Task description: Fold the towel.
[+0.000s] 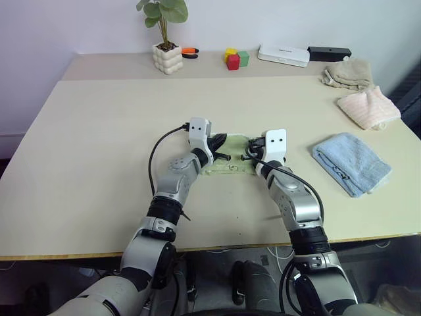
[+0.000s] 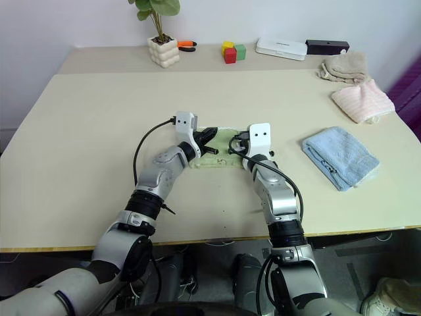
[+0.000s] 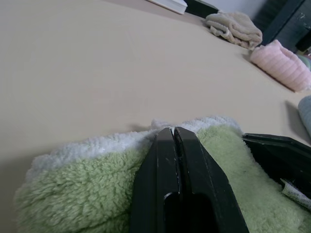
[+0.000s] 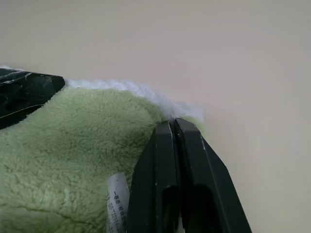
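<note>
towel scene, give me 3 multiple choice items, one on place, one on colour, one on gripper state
1. Where does the blue cloth lie?
A. to the right of the green towel
B. beside the potted plant
C. under the pink cloth

2. What colour is the towel's edging?
A. black
B. white
C. red

3. How do the fingers of the left gripper and the right gripper stand?
A. both wide open
B. one open, one shut
C. both shut, down at the towel

Answers:
1 A, it lies on the table's right side.
2 B, a white fringe borders the green pile.
3 C, each wrist view shows the fingers pressed together.
</note>
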